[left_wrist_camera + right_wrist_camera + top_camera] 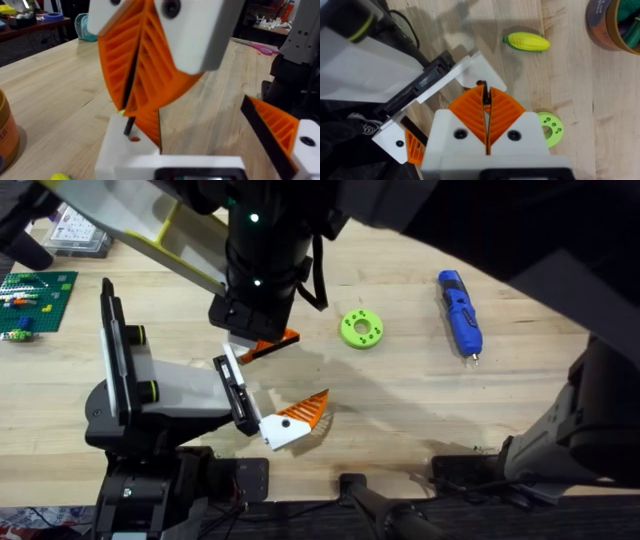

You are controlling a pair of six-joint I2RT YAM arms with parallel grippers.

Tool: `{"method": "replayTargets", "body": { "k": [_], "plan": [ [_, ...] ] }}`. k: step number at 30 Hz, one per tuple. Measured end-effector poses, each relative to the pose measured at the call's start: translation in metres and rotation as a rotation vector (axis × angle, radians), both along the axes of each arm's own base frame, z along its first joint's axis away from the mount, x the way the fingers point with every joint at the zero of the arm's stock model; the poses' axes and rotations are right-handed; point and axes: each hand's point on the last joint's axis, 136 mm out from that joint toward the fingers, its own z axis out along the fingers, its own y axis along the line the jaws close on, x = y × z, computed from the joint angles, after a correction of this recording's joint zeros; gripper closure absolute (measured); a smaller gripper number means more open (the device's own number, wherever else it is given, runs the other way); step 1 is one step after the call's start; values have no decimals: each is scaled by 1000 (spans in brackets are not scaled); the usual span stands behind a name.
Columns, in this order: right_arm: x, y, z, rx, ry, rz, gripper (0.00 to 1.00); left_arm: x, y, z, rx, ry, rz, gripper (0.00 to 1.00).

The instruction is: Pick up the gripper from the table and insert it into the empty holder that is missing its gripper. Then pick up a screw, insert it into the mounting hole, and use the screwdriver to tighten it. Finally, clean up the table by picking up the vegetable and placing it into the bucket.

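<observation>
Desk: pale wood boards (420, 410), with shelves and clutter in the room behind in the left wrist view.
Holder: pale grey body (170, 395) on a black stand with yellow-green knobs at the desk's near left; a flat black plate projects from it toward the middle.
Gripper: the white-based orange finger (465, 70) sits at the far end of the black plate, directly under the right pincer. A matching second finger (295, 420) sits at the plate's near end.
Right pincer: it hangs from the large dark arm over the holder (250, 340), tips pointing down. The orange pads are pressed together (486, 92) on a thin black screw (131, 100).
Screw: held upright, its lower end at a hole in the gripper's white base.
Left pincer: in its own wrist view (200, 120) the two orange fingers (275, 130) stand wide apart, gripping nothing.
Screwdriver: blue, lying flat at the far right of the desk (460, 310), tip toward the near edge, well apart from both pincers.
Green disc: flat on the desk (361, 329), between the holder and the screwdriver.
Vegetable: yellow with a green end (526, 42), lying on bare wood beyond the holder.
Bucket: brownish-gold rim (612, 46), standing near the vegetable but not touching it.
</observation>
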Motion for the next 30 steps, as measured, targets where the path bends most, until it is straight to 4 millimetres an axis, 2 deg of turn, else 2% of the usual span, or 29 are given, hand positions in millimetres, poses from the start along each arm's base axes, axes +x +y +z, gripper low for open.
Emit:
{"method": "replayTargets", "body": {
  "k": [25,30],
  "plan": [
    [-4,-6,-2,-25,15,0,988,0,0,0,0,0,0,12],
    [-2,-3,9,3,-2,0,988,0,0,0,0,0,0,12]
  ]
}}
